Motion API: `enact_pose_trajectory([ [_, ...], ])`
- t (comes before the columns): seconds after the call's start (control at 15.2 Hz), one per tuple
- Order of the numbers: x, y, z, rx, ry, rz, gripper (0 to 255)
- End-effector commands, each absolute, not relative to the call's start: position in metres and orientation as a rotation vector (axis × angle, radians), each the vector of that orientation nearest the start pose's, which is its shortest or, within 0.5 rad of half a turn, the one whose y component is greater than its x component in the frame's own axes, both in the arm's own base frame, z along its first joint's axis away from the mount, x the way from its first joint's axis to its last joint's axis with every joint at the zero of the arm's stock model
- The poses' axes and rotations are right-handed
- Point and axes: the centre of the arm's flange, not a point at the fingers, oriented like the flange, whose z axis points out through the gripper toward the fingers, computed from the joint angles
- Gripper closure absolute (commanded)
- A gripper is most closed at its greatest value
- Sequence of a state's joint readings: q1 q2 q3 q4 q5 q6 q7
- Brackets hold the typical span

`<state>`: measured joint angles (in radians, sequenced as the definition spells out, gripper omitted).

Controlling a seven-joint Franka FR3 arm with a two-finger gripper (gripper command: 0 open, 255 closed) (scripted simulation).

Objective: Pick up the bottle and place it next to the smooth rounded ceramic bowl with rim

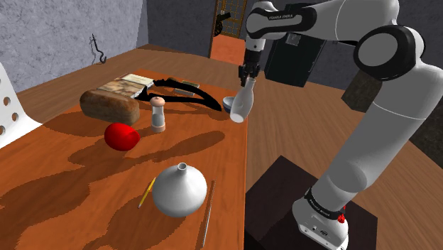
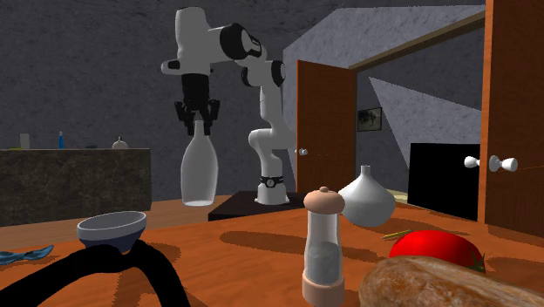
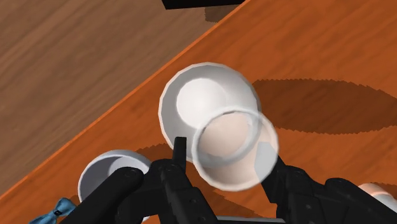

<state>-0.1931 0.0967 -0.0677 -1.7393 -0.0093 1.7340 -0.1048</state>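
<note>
Now the black fingers (image 1: 248, 74) are clamped on the neck of the pale translucent bottle (image 1: 243, 104). It is upright just right of centre in the shoulder view, at the worktop's (image 1: 85, 185) edge. The greyish bowl (image 1: 228, 105) sits just to its left. Whether the bottle touches the worktop is unclear.
</note>
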Motion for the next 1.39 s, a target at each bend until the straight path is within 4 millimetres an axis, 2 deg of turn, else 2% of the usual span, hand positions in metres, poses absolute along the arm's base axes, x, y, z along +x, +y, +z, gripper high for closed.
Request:
enact_pose_trajectory([
  [0.0,0.561,-0.15,0.492,-3.125,0.241,0.16,255],
  [0.73,0.561,-0.15,0.436,-3.125,0.241,0.16,255],
  [1.19,0.561,-0.15,0.436,-3.125,0.241,0.16,255],
  [1.25,0.561,-0.15,0.436,-3.125,0.241,0.16,0],
  [1.32,0.561,-0.15,0.436,-3.125,0.241,0.16,0],
])
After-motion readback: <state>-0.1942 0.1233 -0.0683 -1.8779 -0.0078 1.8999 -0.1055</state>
